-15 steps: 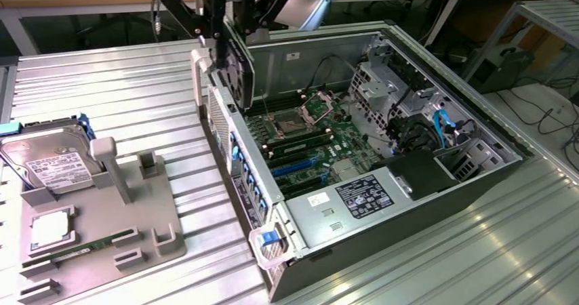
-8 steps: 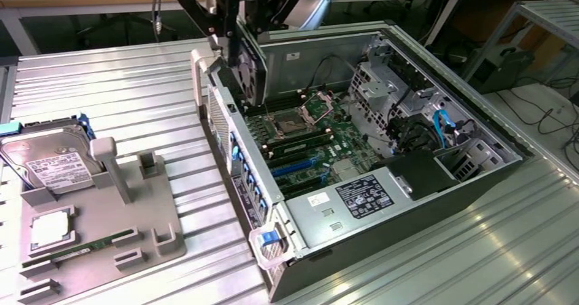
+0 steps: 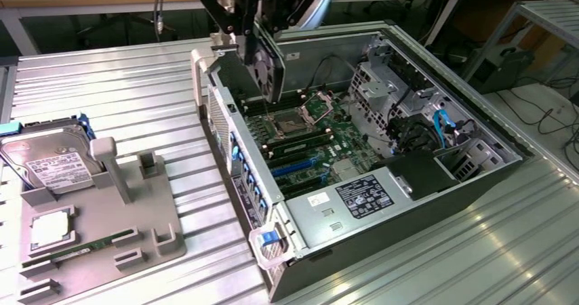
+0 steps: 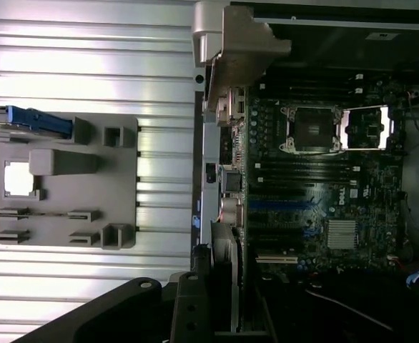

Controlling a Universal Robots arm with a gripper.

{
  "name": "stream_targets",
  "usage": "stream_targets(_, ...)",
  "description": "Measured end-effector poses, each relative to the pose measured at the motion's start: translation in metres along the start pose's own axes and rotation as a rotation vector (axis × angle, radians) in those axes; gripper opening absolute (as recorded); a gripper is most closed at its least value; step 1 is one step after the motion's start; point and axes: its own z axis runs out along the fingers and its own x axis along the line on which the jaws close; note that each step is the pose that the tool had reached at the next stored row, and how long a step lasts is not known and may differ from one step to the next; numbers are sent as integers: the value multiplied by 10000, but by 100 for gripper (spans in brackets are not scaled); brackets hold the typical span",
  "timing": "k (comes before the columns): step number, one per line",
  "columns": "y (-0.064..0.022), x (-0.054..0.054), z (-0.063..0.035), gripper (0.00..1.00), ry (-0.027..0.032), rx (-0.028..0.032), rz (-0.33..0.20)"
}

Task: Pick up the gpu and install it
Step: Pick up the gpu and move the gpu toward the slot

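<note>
gpu (image 3: 266,68) in tool (image 3: 257,26), edge-on from wrist

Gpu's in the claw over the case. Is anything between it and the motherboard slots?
Nothing visible. The claw holds the gpu upright above the open case, near its rear wall, and the motherboard slots below lie uncovered.

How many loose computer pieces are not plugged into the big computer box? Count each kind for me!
gpu, held in the gripper over the open case: 1
hard drive on the grey holder: 1
square silver chip: 1
green memory stick: 1
Total: 4
</note>
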Motion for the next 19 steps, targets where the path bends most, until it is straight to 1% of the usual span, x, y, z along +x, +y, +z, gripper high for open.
stream_targets(8,-5,-145,1,27,0,0,0)
stream_targets(19,-12,-371,4,27,0,0,0)
